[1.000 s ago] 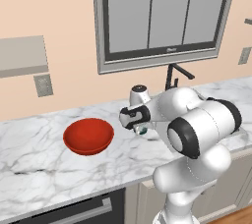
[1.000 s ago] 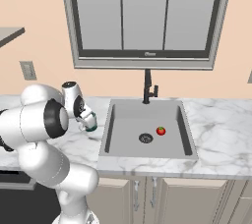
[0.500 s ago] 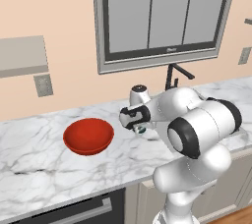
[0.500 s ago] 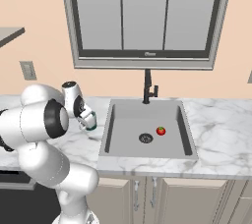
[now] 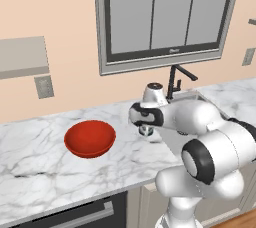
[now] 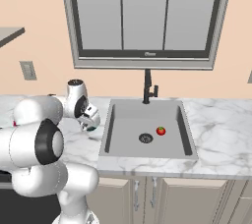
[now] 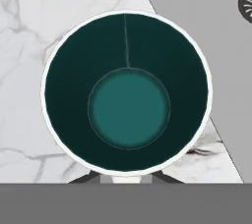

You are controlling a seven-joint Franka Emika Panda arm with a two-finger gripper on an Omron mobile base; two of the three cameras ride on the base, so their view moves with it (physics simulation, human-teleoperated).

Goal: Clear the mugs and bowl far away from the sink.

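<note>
Since the gripper (image 7: 126, 181) looks straight down into the dark green mug (image 7: 127, 93), the next move turns on which way leads off from the sink (image 6: 147, 137).

Mug vs gripper: directly under it, rim at 12 o'clock from the tips in hand view; mug upright, mouth up, on the counter (image 7: 29, 70).
Gripper state: jaws drawn nearly together at the mug's near rim, at 6 o'clock of the mug in hand view; looks like a grip on the handle there, contact itself hidden.
Mug vs sink: just beside the basin's left edge; in hand view the basin lies at approx 2 o'clock of the mug.
Way out: judged, toward 9 o'clock in left base view, along the counter, away from the basin.
Bowl (image 5: 90, 138): red, at 9 o'clock of the gripper in left base view, well apart from the mug, already farther from the sink.
Risk: handle grip, mug may tilt when lifted.
</note>
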